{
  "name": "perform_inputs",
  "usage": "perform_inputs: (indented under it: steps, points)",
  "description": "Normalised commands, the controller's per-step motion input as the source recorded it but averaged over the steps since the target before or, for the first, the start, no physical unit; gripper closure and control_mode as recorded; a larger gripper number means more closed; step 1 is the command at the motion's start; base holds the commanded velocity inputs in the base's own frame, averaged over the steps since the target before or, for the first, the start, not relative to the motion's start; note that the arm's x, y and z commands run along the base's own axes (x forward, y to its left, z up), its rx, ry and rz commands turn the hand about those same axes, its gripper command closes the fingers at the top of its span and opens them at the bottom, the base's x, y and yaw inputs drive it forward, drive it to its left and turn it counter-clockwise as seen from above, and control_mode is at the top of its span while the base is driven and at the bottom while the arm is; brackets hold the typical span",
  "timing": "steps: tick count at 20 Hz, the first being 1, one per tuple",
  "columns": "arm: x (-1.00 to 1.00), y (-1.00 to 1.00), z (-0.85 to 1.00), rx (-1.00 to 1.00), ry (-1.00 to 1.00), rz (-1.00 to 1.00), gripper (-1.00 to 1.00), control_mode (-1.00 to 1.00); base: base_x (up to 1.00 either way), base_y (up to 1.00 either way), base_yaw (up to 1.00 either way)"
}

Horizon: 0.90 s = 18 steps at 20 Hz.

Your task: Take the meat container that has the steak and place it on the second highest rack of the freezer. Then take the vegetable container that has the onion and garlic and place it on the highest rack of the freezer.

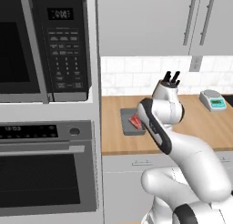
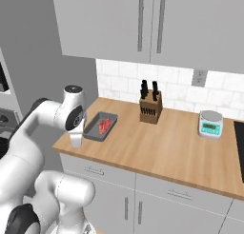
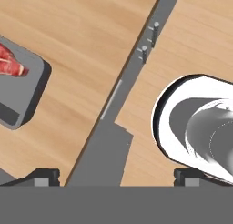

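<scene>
Step in hand: reach for the meat container [image 2: 100, 126]; judging from the scene, nothing has been lifted and neither tray has gone to the freezer.
Meat container: dark grey tray lying flat on the wooden counter [image 2: 162, 147], near the counter's left end and front edge; in the hand view it sits at the left edge, cut off by the frame.
Steak: red slab with pale streaks [image 2: 104, 126] resting inside the tray, taking up little of it.
Gripper: [image 3: 117, 176] hangs off the front edge of the counter, beside the tray and not over it; in the right base view the hand points down just in front of the tray's near corner.
Hand state: fingertips [image 3: 45, 176] stand wide apart, with nothing between them.
Contact: none; gripper and tray are near but apart.
Surroundings: knife block [image 2: 150, 104] farther back on the counter, kitchen scale [image 2: 210, 123] well to the right, wall oven [image 1: 48, 166] and microwave [image 1: 43, 45] to the left.
Next move calls for: shifting the hand inward over the counter until the tray's raised rim lies between the fingers, then coming down and closing on that rim.
Risk: a thin rim grip may let the shallow tray tilt and the steak slide, so a level lift seems wise.
Vegetable container: I cannot place it from these views.
</scene>
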Motion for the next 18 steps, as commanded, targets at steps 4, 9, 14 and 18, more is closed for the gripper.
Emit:
perform_inputs:
  steps: [4, 9, 14, 18]
  points:
    - [0.25, 0.00, -0.19, 0.02, 0.00, 0.00, -1.00, -1.00, 0.00, 0.00, 0.00]
    - [0.23, 0.00, -0.23, 0.00, 0.00, 0.00, -1.00, -1.00, 0.00, 0.00, 0.00]
    - [0.22, 0.00, -0.20, 0.00, 0.00, 0.00, -1.00, -1.00, 0.00, 0.00, 0.00]
    - [0.29, 0.00, -0.20, 0.00, 0.00, 0.00, -1.00, -1.00, 0.00, 0.00, 0.00]
